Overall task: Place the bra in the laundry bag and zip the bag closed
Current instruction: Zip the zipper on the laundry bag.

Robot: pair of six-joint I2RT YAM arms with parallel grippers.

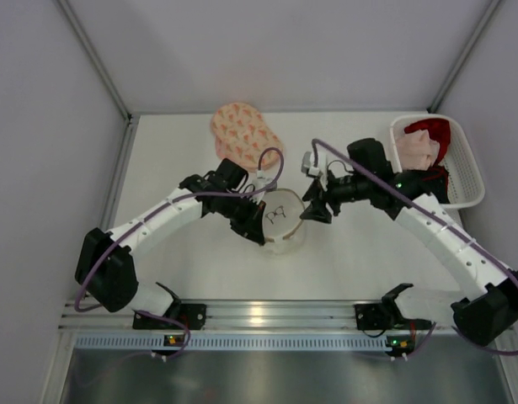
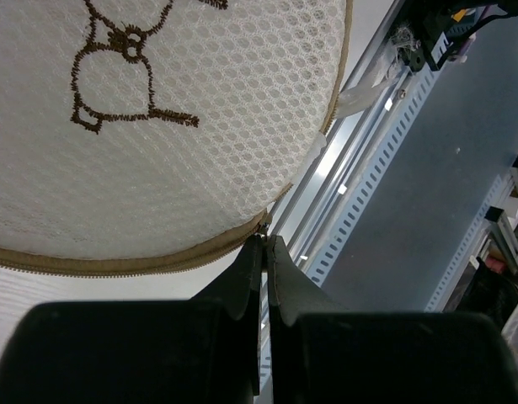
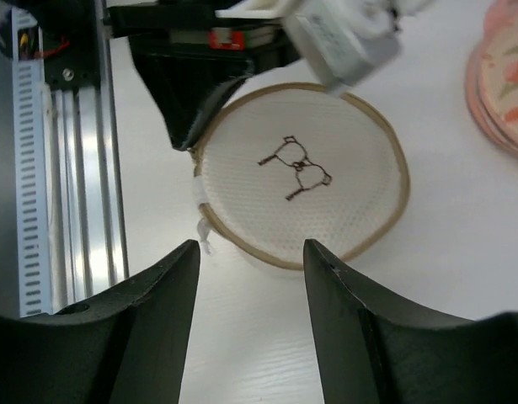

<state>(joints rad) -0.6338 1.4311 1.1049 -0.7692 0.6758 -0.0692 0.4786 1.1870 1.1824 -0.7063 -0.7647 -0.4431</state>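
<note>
The round white mesh laundry bag [image 1: 282, 220] [image 3: 301, 168], with a brown embroidered figure on its lid and a tan zipper band [image 2: 115, 263] round its rim, lies at the table's middle. My left gripper [image 1: 262, 239] [image 2: 265, 241] is shut on the zipper pull [image 2: 265, 225] at the bag's near-left edge. The right wrist view shows the same left gripper [image 3: 184, 145] at that rim. My right gripper [image 1: 312, 214] [image 3: 250, 248] hovers open just right of the bag, nothing between its fingers. The bra is hidden; the lid covers what is in the bag.
A pink flowered padded garment [image 1: 244, 135] [image 3: 507, 84] lies behind the bag. A white basket [image 1: 466, 168] with red and pink clothes stands at the back right. The metal rail [image 1: 259, 316] runs along the near table edge.
</note>
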